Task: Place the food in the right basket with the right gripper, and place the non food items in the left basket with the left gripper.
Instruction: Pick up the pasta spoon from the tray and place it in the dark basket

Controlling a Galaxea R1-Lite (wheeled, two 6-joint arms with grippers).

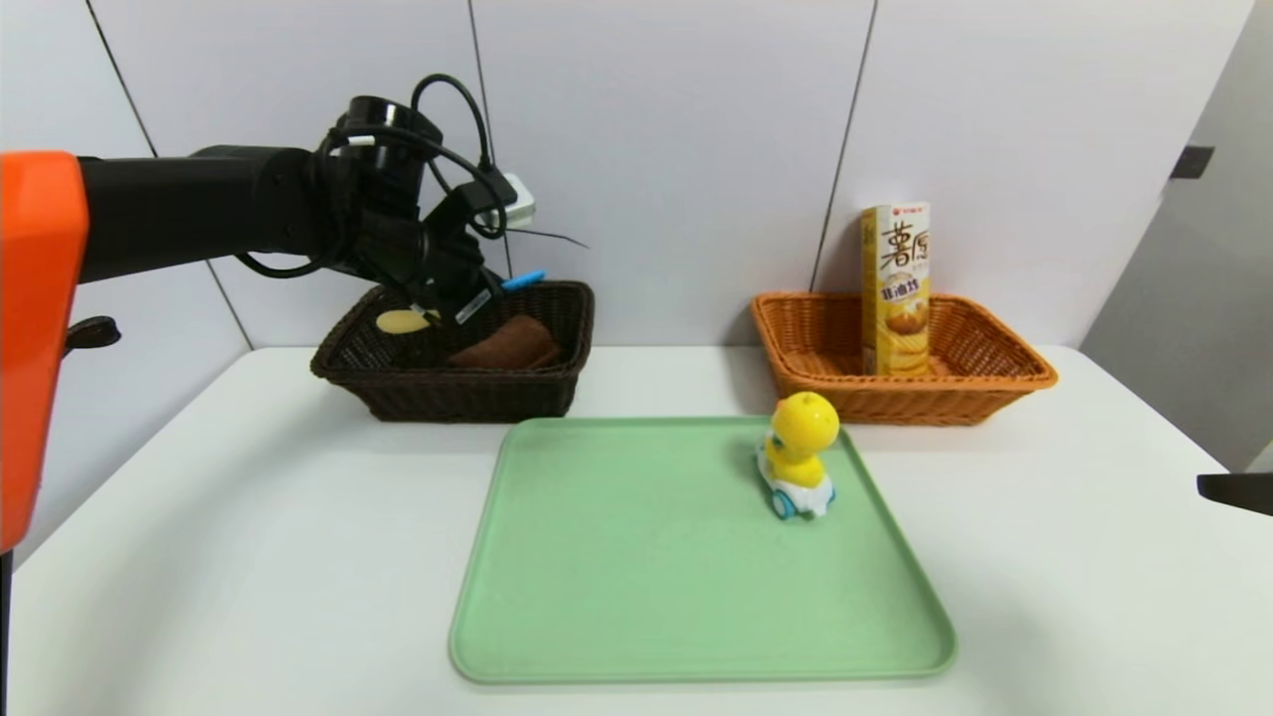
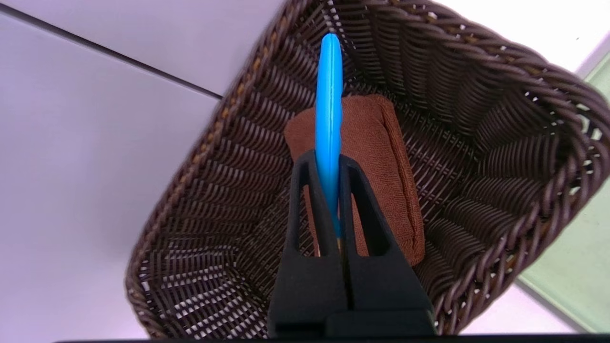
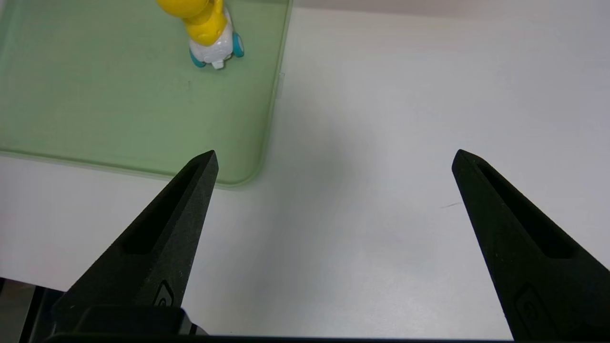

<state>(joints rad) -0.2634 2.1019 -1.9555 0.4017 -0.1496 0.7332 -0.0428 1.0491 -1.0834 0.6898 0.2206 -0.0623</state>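
My left gripper (image 1: 467,303) hangs over the dark brown left basket (image 1: 343,360), shut on the spatula (image 2: 329,114) by its blue handle. The pale wooden blade (image 1: 401,321) sticks out toward the basket's left side. A rolled brown towel (image 1: 507,343) lies inside that basket, under the held spatula. The yellow duck toy (image 1: 799,455) stands on its white wheeled base on the green tray (image 1: 636,557). The yellow snack carton (image 1: 895,288) stands upright in the orange right basket (image 1: 995,373). My right gripper (image 3: 333,157) is open above bare table, right of the tray.
The two baskets sit at the back of the white table (image 1: 249,547), close to the wall. The tray's right edge (image 3: 276,95) lies between my right gripper and the duck. The right arm (image 1: 1238,492) only just shows at the head view's right edge.
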